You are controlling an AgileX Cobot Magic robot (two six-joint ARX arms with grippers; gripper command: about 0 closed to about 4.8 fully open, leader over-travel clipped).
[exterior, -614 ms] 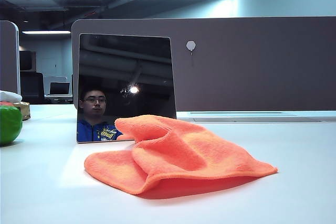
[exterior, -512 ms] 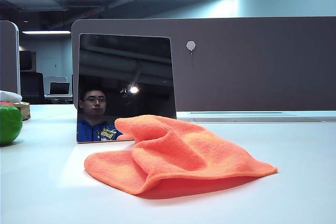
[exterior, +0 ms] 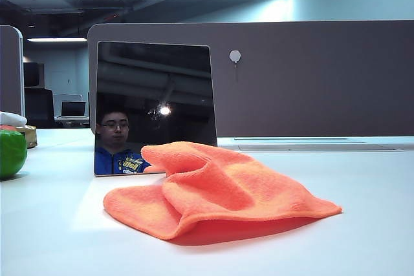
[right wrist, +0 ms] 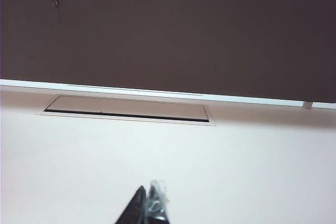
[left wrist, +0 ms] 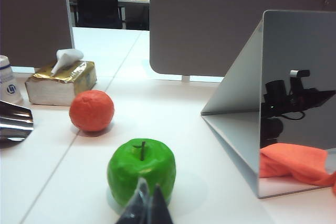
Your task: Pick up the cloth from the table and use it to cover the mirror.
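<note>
The orange cloth lies crumpled on the white table, just in front of the mirror, which stands upright on its own stand in front of the partition. In the left wrist view the mirror is seen from the side, with the cloth at its foot. My left gripper is shut and empty, hovering near a green apple. My right gripper is shut and empty over bare table. Neither gripper shows in the exterior view.
A green apple, an orange fruit, a tissue box, a white cup and a shiny object sit left of the mirror. A grey-brown partition runs behind, with a cable slot in the table.
</note>
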